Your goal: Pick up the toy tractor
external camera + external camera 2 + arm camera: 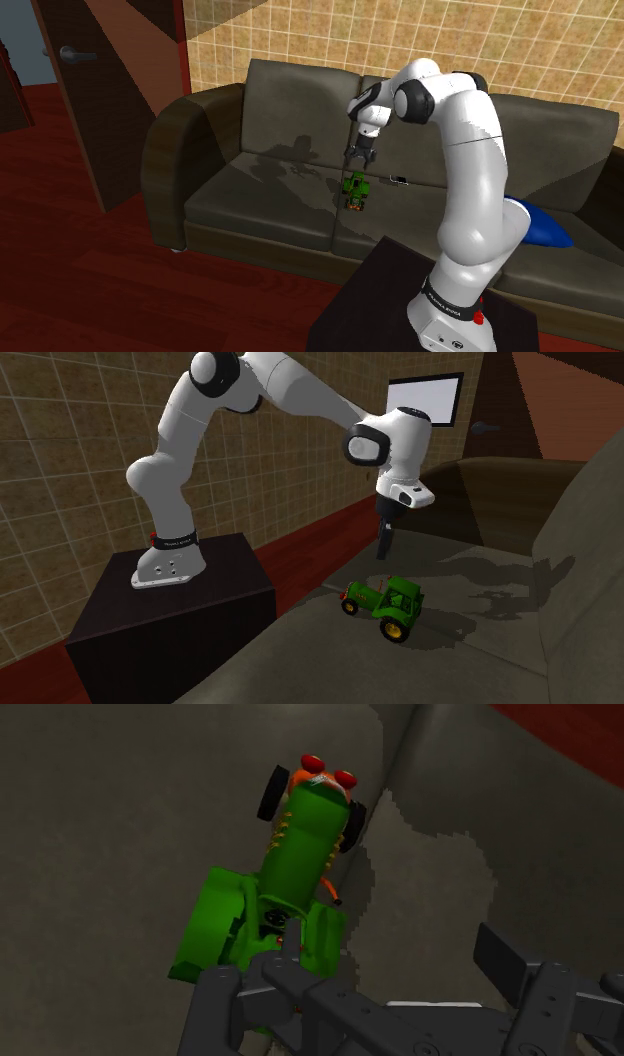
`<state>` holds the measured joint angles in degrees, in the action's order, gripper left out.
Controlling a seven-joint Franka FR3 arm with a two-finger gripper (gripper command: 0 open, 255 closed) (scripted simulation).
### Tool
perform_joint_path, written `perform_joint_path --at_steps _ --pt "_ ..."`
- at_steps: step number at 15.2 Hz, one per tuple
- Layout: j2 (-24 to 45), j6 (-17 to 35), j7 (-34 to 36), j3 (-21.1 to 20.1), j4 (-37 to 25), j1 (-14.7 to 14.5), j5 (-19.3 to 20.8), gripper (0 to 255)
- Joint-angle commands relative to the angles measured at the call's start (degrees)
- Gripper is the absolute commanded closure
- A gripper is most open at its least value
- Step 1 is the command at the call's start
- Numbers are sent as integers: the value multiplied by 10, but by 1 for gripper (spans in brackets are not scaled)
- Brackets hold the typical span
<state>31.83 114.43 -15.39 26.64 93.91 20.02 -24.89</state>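
Toy tractor not yet grasped
The gripper hangs just above it on the sofa, fingers apart and empty; lowering, closing and lifting remain

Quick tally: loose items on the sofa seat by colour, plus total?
Green: 1, the toy tractor
Blue: 1, a rounded object
Dark: 1, a small flat item, too small to identify
Total: 3
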Motion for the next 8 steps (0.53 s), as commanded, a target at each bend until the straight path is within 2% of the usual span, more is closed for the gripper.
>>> perform_joint_path --at_steps 1,4,8 --pt "40 -8 -3 -2 -38 23 -12 0" --pt "103 -24 1 -6 -103 57 -28 0" --pt "123 -11 -2 -11 -109 64 -35 0"
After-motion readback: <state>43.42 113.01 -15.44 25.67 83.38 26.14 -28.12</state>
